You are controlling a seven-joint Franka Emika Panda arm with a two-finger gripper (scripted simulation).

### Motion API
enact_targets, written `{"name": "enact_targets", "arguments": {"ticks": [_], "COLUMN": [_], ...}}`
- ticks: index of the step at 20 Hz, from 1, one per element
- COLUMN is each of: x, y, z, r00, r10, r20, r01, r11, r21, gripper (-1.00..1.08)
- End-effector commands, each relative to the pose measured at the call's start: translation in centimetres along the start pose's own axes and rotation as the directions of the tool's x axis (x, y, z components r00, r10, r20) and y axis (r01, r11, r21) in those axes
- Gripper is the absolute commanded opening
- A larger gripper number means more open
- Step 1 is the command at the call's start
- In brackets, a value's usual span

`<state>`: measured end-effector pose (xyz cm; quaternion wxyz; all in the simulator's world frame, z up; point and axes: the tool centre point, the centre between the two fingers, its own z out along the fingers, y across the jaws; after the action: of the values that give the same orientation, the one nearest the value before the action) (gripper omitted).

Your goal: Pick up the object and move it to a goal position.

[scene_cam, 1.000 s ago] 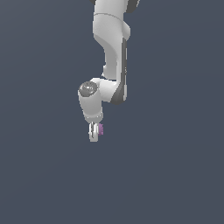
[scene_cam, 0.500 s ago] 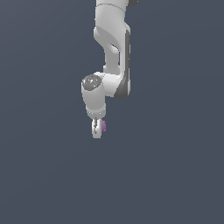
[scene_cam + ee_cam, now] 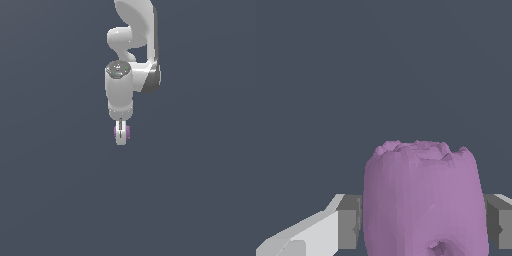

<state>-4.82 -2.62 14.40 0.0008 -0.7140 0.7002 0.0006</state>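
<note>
Up close in the wrist view, the object [image 3: 423, 200] filled the space between the two grey pads [image 3: 349, 222], one pressed to each flank, so the pincer [image 3: 423, 225] was clamped on it and nothing else. That squeeze from both sides looked like the whole reason the purple lump sat level and did not droop: it was narrower than the pincer, so the pads could close right in on its waist. Its knobbly crown pointed away from the camera, out past the fingertips, with only flat grey-blue behind it.

Further out, the exterior view showed the pincer [image 3: 121, 134] pointing straight down from the white arm [image 3: 120, 92], with a bit of magenta object [image 3: 128, 132] peeping out either side of the fingers. The arm hung near vertical, wrist stacked over the load, which I judged a sensible carrying pose. Whether the thing was clear of the bench could not be told; no shadow or edge showed. No goal marker was visible either, so how far remained was anyone's guess.
</note>
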Motion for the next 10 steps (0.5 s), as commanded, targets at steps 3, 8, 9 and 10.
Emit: {"name": "enact_targets", "arguments": {"ticks": [3,8,9,10], "x": [-2.7,-5.9,-6.6,-7.2], "y": [1.2,2.5,2.8,3.0], "z": [-4.2,-9.2,-10.3,-11.3], "r00": [1.0,1.0,1.0,1.0], "r10": [0.0,0.001,0.001,0.001], "r20": [-0.001,-0.003,-0.004,-0.005], "r01": [0.0,-0.001,-0.001,-0.001], "r11": [1.0,1.0,1.0,1.0], "r21": [0.0,0.001,0.001,0.001], "gripper": [-1.0,-1.0,-1.0,-1.0]}}
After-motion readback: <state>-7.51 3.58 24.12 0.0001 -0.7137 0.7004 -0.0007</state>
